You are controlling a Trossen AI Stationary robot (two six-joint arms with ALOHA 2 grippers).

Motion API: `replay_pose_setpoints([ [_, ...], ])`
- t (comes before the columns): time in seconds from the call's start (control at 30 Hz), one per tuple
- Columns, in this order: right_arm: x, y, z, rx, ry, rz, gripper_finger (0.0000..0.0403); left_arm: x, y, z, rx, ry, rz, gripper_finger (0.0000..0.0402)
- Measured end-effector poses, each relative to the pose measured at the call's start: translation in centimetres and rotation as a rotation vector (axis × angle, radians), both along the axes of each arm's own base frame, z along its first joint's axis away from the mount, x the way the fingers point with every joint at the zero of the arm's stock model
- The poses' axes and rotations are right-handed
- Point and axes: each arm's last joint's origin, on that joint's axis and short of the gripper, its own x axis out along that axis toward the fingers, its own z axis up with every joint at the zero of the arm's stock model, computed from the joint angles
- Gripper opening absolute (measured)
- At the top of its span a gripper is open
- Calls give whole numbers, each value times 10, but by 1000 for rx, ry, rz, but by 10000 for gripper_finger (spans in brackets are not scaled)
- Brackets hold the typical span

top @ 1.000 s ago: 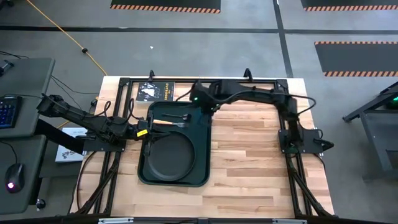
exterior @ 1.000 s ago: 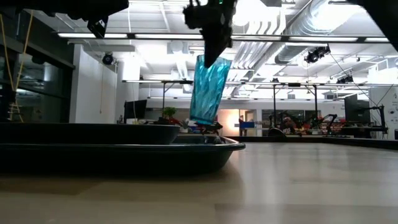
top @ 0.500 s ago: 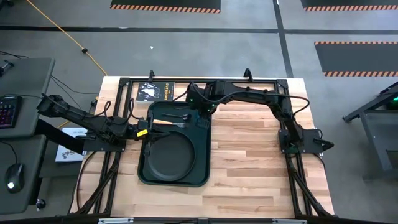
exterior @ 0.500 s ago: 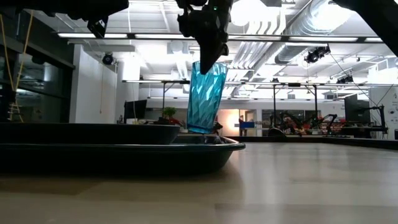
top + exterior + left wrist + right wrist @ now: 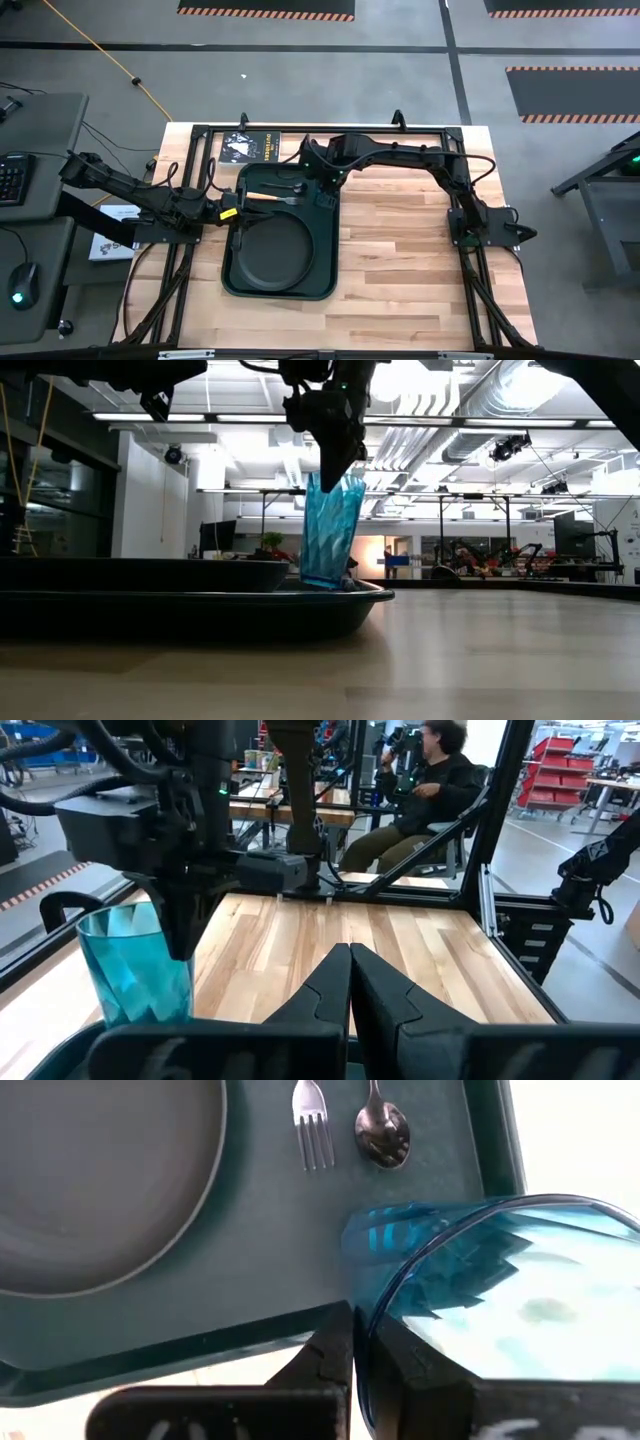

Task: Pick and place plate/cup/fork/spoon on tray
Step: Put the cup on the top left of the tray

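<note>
Cup (image 5: pixel 331 532) pinched at rim by right gripper (image 5: pixel 335 460), centre frame, tilted over tray (image 5: pixel 300 605) corner; release risks toppling. Left gripper (image 5: pixel 350 982) clenched, empty.

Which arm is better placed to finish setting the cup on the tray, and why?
Right. The right gripper already pinches the cup by its rim over the tray. The left gripper sits shut beside the tray, holding nothing.

Both robot arms are dark, almost black, made of thick blocky parts joined by round joints, with thin black cables looping along them, a tiny green light on the right arm (image 5: pixel 400 156), and flat, pointed black fingers (image 5: pixel 375 985) with smooth sides.
</note>
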Motion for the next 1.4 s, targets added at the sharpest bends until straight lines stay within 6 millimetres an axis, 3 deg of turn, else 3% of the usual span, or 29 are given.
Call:
replay_pose_setpoints([
  [1.4, 2, -3, 1, 6, -26, -58, 1, 0, 0, 0, 1, 1, 0, 0],
])
